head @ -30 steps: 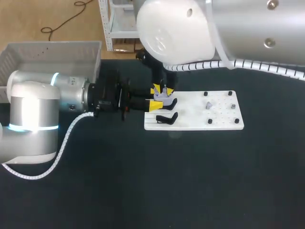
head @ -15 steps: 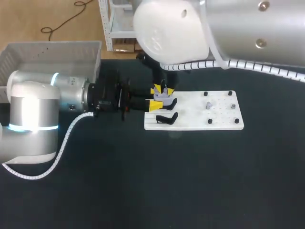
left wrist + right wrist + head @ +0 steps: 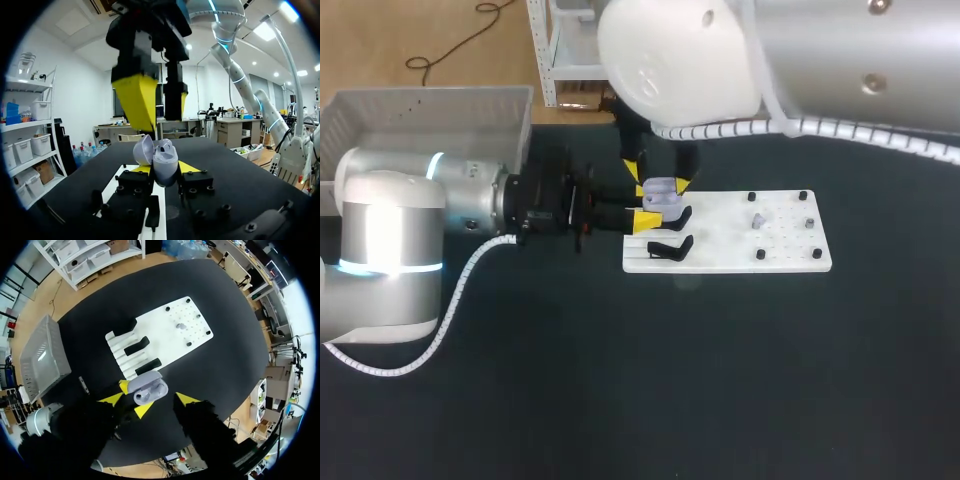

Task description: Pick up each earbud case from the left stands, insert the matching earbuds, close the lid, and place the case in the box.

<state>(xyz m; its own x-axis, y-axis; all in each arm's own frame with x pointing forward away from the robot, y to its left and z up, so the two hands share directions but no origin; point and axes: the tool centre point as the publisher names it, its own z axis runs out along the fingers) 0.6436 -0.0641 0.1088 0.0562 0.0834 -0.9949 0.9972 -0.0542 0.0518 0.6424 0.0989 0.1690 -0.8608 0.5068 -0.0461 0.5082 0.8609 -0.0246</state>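
The case (image 3: 160, 159) is small and pale purple. Its lid is open. It is up off the table (image 3: 620, 400), over the left end of the white board (image 3: 740, 250). The left gripper (image 3: 164, 168) holds it, with one yellow tip pressed on each side of the bottom half. From the right wrist view, the case sits between those two tips, open side up.

The right gripper (image 3: 660, 176) hangs just over the case with its fingers spread wide and nothing in them. I cannot tell if one finger brushes the lid.

A black stand (image 3: 670, 248) on the board has no case on it. A small grey bit (image 3: 758, 220) lies further right on the board, likely the earbuds. The grey box (image 3: 420, 110) is well away on the left.

The case looks light and hard, like smooth plastic. Smooth and round means slippery, so it could turn or pop out if it is squeezed near an edge. The best place to hold it is the bottom half, on the flat sides, as the left gripper does. The lid hangs on a little hinge, and that is likely the weak part. It should be pushed shut softly from on top, not pinched or pulled. The earbuds look tiny and would be easy to drop.
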